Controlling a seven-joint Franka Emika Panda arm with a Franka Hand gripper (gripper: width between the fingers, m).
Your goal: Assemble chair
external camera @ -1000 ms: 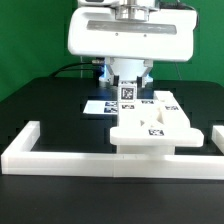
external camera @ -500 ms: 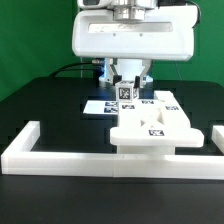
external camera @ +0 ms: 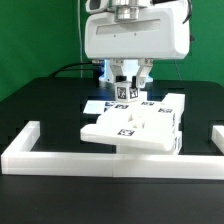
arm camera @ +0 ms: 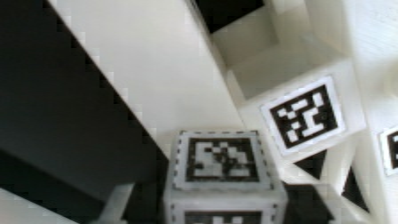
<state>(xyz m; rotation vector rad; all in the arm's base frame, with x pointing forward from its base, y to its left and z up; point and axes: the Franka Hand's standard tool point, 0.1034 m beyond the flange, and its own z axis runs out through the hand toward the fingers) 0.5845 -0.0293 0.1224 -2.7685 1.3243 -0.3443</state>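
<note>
The chair (external camera: 133, 126) is a white tagged assembly of a flat slab with blocky parts, lying skewed on the black table just behind the front rail. At its far side a small tagged post (external camera: 126, 91) stands up. My gripper (external camera: 127, 90) is shut on that post from above. The wrist view shows the post's tagged top (arm camera: 222, 160) between my fingers, with my gripper (arm camera: 222, 205) round it. White bars of the chair (arm camera: 169, 80) and another tag (arm camera: 306, 110) lie beyond it. My fingertips show on both sides of the post.
A long low white border rail (external camera: 60, 160) runs along the front and turns back at both ends. The marker board (external camera: 96, 106) lies flat behind the chair on the exterior view's left. A green wall stands behind the table.
The chair assembly has swung round and shifted toward the exterior view's left, now lying skewed. My gripper and arm have stayed over the same spot, still shut on the post.
</note>
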